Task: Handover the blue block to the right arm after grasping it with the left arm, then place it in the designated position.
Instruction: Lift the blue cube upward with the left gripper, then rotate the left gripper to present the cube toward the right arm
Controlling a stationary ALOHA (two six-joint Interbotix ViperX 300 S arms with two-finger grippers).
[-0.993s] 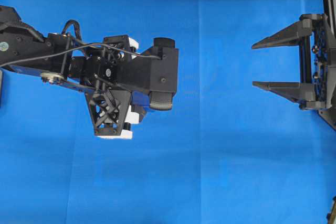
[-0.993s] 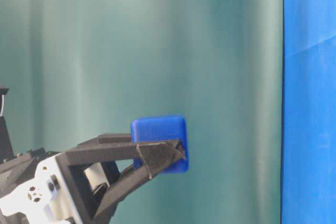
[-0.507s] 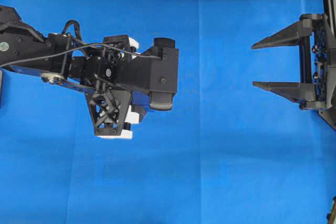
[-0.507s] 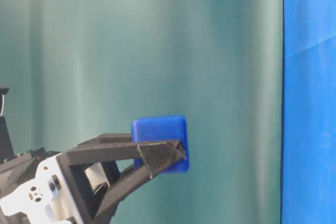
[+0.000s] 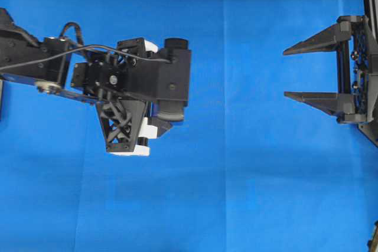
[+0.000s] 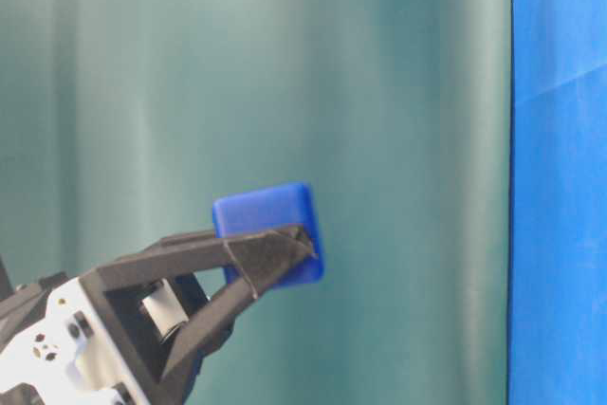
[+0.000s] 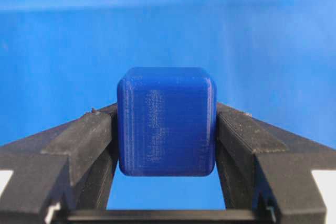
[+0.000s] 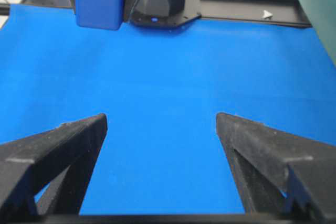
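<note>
You get bright, even light with soft shadows on the cloth (image 5: 248, 193). Your left wrist view is slightly soft; the right claw's fingers (image 8: 58, 156) blur up close.

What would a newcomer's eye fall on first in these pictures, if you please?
Most likely the blue block, pinched between the left gripper's black fingers and held off the blue cloth. Next, the right gripper at the overhead view's right edge, its jaws wide apart and empty, facing the left arm across bare cloth.
</note>
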